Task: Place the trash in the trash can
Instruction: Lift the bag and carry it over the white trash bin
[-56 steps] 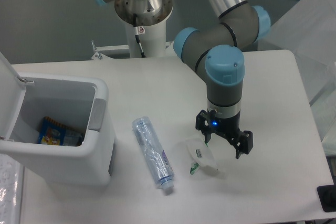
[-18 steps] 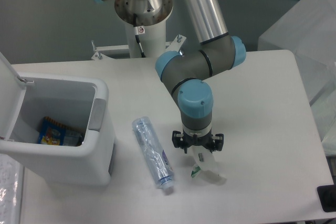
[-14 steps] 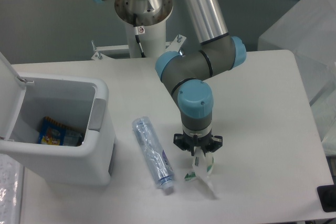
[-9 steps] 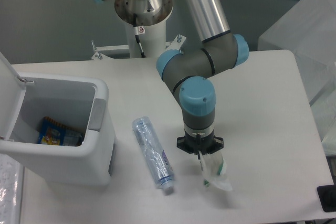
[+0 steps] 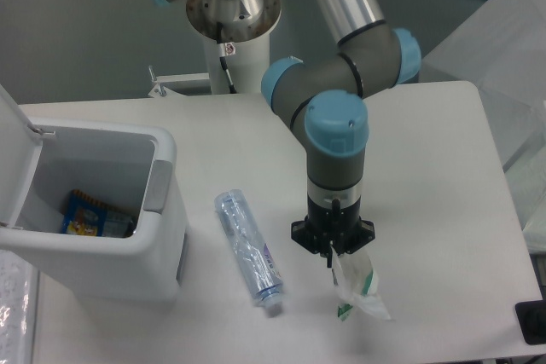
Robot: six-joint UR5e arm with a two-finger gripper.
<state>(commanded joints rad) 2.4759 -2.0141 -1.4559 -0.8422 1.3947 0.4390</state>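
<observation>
So the gripper (image 5: 333,249) has its fingers pinched together on the top edge of the wrapper (image 5: 357,287), which dangles below it, lifted off the white table (image 5: 426,168) near the front, a bit right of centre. The wrapper's long axis runs mostly up and down but tilts, top end at the fingers and bottom end swinging down toward the right and nearer the camera. Green print shows on its right side and at the lower left tip.

The crushed bottle (image 5: 247,249) lies flat on the table, just left of the gripper and apart from it. Its long axis goes diagonally: the far end points up-left toward the trash can (image 5: 162,236), the capped end points toward the near edge and slightly right. The trash can sits at the left with its lid (image 5: 13,155) swung open, and the blue snack packet (image 5: 94,217) is lying inside at the bottom.

Compared with three seconds back, the fingers were spread wide above and to the right of the wrapper, which lay on the table. Then they closed on it, and over the last second the arm has come up and drifted a little right, so the wrapper hangs higher. Bottle, can and packet haven't budged.
</observation>
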